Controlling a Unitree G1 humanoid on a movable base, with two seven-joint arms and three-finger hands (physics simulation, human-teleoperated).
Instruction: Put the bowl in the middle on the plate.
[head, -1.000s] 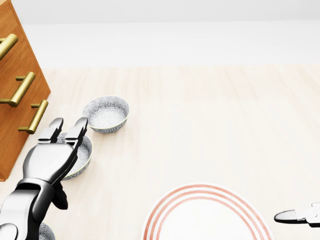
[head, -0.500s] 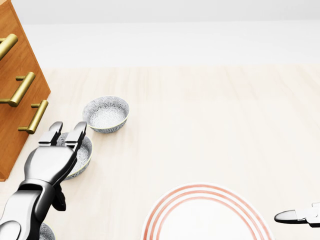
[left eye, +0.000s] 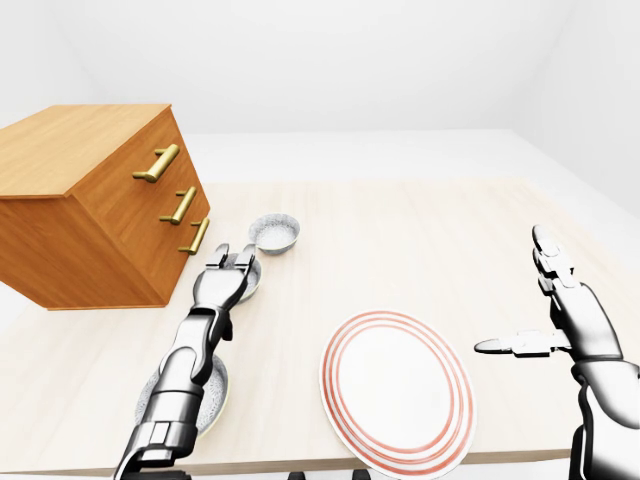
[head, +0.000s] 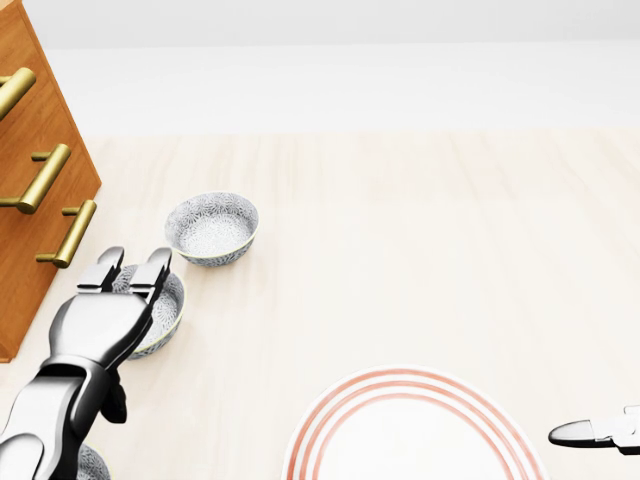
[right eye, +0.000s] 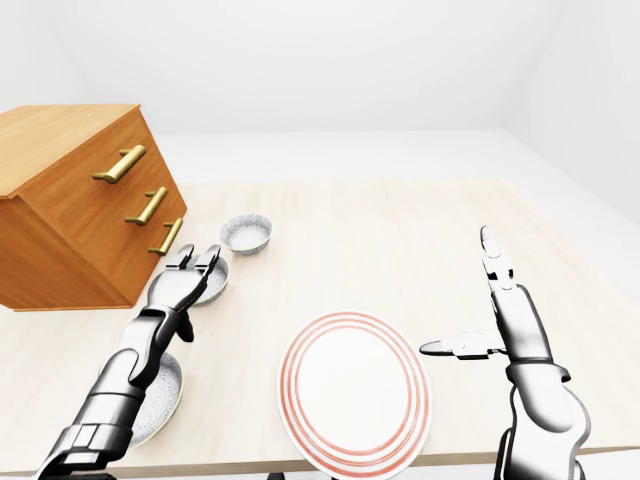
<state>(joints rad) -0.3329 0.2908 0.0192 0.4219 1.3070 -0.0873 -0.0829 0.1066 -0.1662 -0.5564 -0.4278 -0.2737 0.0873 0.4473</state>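
Observation:
Three patterned grey bowls stand in a column at the table's left. The middle bowl (head: 170, 308) is partly covered by my left hand (head: 135, 262), whose open fingers reach over its left rim without closing on it. The upper bowl (head: 211, 228) stands free above it. Only a sliver of the lower bowl (left eye: 208, 396) shows in the head view; my left forearm hides part of it. The white plate (head: 415, 432) with red rings lies at the bottom centre. Beside the plate's right edge, my right hand (left eye: 515, 300) hovers open, fingers spread, holding nothing.
A wooden chest of drawers (left eye: 90, 200) with brass handles stands on the light wood table (head: 420, 230) just left of the bowls. The table's near edge runs just below the plate in the eye views.
My left hand has slid slightly toward the bottom of the head view, over the middle bowl. Bowls, plate and right hand have not moved.

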